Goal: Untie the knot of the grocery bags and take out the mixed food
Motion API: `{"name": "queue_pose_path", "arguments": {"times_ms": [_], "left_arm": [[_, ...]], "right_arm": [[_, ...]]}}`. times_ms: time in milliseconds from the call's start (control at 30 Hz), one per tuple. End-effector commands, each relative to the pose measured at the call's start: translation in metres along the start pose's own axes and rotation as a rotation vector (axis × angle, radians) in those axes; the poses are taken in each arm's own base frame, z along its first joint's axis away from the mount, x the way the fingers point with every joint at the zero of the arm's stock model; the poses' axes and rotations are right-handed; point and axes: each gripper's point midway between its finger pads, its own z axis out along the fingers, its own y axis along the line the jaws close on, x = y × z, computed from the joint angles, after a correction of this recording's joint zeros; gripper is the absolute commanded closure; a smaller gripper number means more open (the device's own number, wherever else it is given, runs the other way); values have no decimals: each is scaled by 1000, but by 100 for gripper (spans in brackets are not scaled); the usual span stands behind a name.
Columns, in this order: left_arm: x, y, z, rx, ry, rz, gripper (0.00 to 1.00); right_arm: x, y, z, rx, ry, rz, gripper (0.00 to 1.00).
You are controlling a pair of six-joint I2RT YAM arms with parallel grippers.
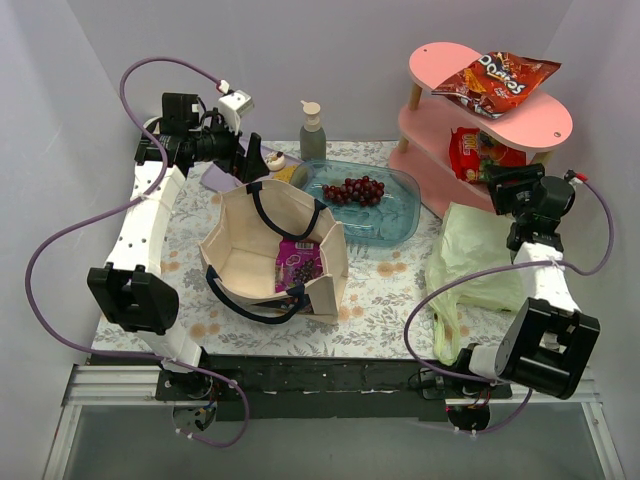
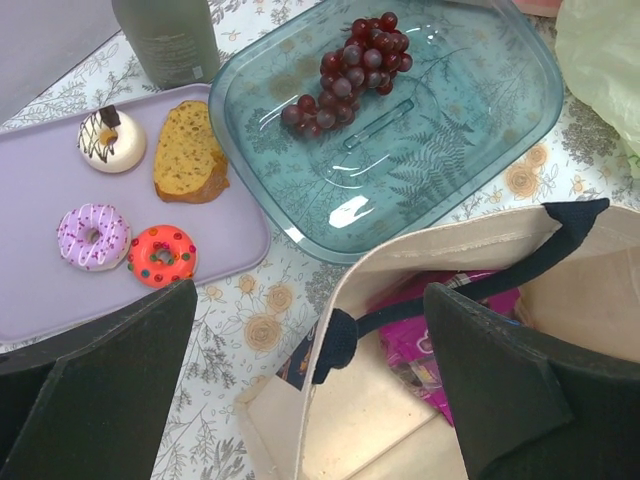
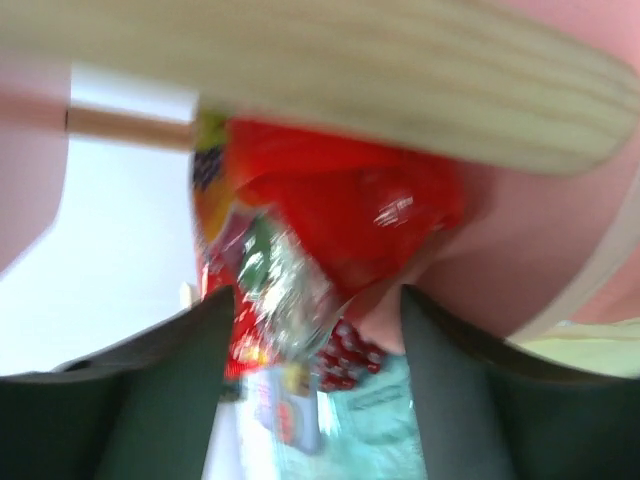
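Observation:
The beige canvas tote (image 1: 240,245) stands open at the table's middle, a purple snack packet (image 1: 298,263) inside. The pale-green plastic bag (image 1: 480,262) lies flat at the right; I cannot make out its knot. Dark red grapes (image 1: 352,190) lie in the clear blue tray (image 1: 400,215). A Doritos bag (image 1: 497,80) lies on top of the pink shelf, a red packet (image 1: 478,152) on its middle level. My left gripper (image 2: 310,385) is open and empty above the tote's rim (image 2: 335,300). My right gripper (image 3: 310,390) is open just in front of the red packet (image 3: 340,200).
A lavender tray (image 2: 40,290) holds donuts, a small cake and a cake slice (image 2: 188,152) at the back left. A pump bottle (image 1: 312,128) stands behind the blue tray. The pink three-level shelf (image 1: 545,120) fills the back right corner. Walls close three sides.

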Motion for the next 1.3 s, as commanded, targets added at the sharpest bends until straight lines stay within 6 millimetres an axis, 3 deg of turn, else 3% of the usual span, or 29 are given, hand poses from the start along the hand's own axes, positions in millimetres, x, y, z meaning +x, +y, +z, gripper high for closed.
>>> {"name": "queue_pose_path", "arguments": {"times_ms": [0,33,67,100,133,200,233,300,433,500,567,600,633,667,733,767,833,867,900,1033,1133,1167,1267], "left_arm": [[-28,-12,-7,41,-83,36,2],[-32,-14,-6,63,-96,35,2],[-37,-15,-7,69,-108,38,2],[-40,-17,-7,78,-116,27,2],[-43,-20,-6,97,-128,28,2],[-46,-24,-8,118,-143,20,2],[-50,-27,-11,122,-161,31,2],[-50,-33,-13,140,-172,26,2],[-50,-41,-22,154,-197,33,2],[-49,-46,-28,157,-205,39,2],[-47,-49,-31,159,-209,55,2],[-49,-53,-36,159,-219,70,2],[-43,-53,-35,158,-215,68,2],[-42,-54,-36,155,-219,74,2],[-37,-58,-40,147,-221,76,2],[-35,-59,-42,144,-222,85,2],[-32,-63,-47,137,-225,98,2],[-25,-63,-45,139,-214,91,2],[-23,-63,-45,134,-211,102,2],[-19,-67,-50,121,-213,123,2],[-15,-68,-50,121,-215,127,2],[-14,-70,-51,132,-218,126,2],[-12,-72,-49,144,-218,116,2]], "right_arm": [[2,29,-33,-76,23,-261,14],[8,29,-39,-79,55,-308,7],[8,29,-45,-52,64,-363,7],[9,20,-53,-6,71,-434,7],[14,-8,-61,126,107,-436,7],[16,-14,-68,142,163,-588,11],[36,-10,-72,96,263,-645,24],[59,10,-74,-28,327,-840,34],[123,35,-81,-232,386,-1406,35],[141,38,-78,-285,392,-1574,34],[162,44,-72,-330,378,-1848,31],[169,44,-72,-311,380,-1873,31],[190,54,-76,-376,399,-1886,31],[174,66,-57,-327,288,-2151,26],[172,99,-48,-284,151,-2263,21],[174,101,-33,-248,120,-2402,17],[153,132,-21,-77,-77,-2462,12],[155,127,-7,-10,-77,-2509,12],[151,141,-4,22,-142,-2542,10],[137,148,2,165,-206,-2616,9],[127,140,4,224,-218,-2647,12],[113,138,7,266,-216,-2632,14],[95,132,12,316,-185,-2596,15]]}}
